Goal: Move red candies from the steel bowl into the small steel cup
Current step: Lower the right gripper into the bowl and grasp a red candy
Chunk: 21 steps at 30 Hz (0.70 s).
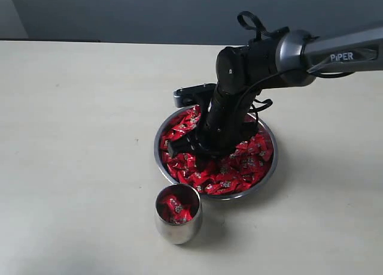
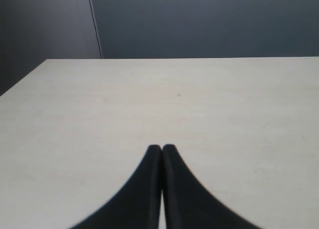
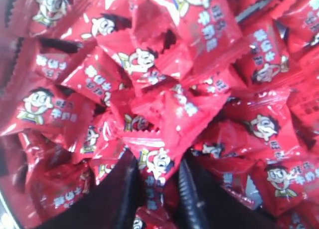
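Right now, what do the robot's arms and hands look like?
The right arm is grey metal marked PiPER in white, with black wrist joints and a looped black cable. The right hand has black ribbed fingers; the left hand has black curved tapering fingers.
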Each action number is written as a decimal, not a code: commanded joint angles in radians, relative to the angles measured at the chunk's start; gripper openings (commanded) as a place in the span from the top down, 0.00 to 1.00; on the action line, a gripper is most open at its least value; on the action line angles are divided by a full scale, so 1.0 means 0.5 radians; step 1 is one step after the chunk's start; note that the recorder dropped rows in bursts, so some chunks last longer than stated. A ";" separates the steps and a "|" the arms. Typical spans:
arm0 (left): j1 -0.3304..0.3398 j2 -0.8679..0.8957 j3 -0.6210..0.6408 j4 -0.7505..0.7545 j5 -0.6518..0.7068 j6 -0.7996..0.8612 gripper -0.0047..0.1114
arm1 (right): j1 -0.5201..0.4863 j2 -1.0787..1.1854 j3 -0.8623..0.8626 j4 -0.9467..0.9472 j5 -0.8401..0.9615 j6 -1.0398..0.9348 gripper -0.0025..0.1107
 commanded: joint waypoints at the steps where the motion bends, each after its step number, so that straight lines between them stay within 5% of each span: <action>1: 0.002 -0.009 0.008 0.002 -0.004 -0.005 0.96 | -0.005 -0.029 -0.005 -0.038 0.016 -0.018 0.82; 21: 0.002 -0.009 0.008 0.002 -0.004 -0.005 0.96 | -0.005 -0.308 -0.005 -0.264 0.004 0.000 0.82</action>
